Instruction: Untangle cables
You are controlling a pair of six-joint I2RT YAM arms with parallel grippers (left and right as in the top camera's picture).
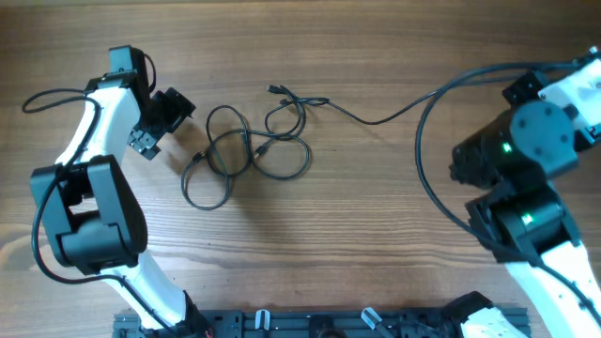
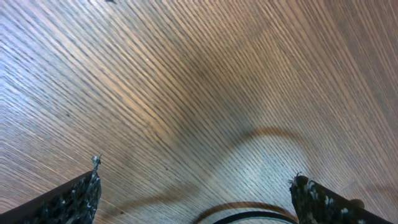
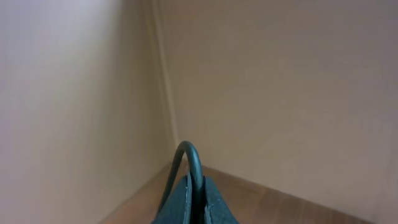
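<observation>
Knotted cables lying in loose, overlapping loops on the wooden table, untangling not yet done. Just left of the clump: left gripper, fingers spread fully apart and holding nothing, low over bare wood, with a black arc of cord at the near edge of the wrist view. Well right of the clump: right gripper, fingers pressed together on a dark loop, raised and facing a plain wall; by the look of it, clamped on the long strand trailing rightward out of the clump. Small plug end lying free at the clump's upper edge.

Step in hand, as judged: pulling the long strand out to the right with the right gripper while the left waits open.

To do it well:
- Keep the open left fingers clear of the loops.
- Keep the right fingers shut on the strand during the pull.
- Draw rightward, away from the clump, steadily.
- Ease the pull to avoid dragging the whole clump.
- Stop at any sign of a knot tightening near the clump's centre, then pick another loop.

No brand, label or legible writing anywhere around the clump, on either arm or on the cords.
</observation>
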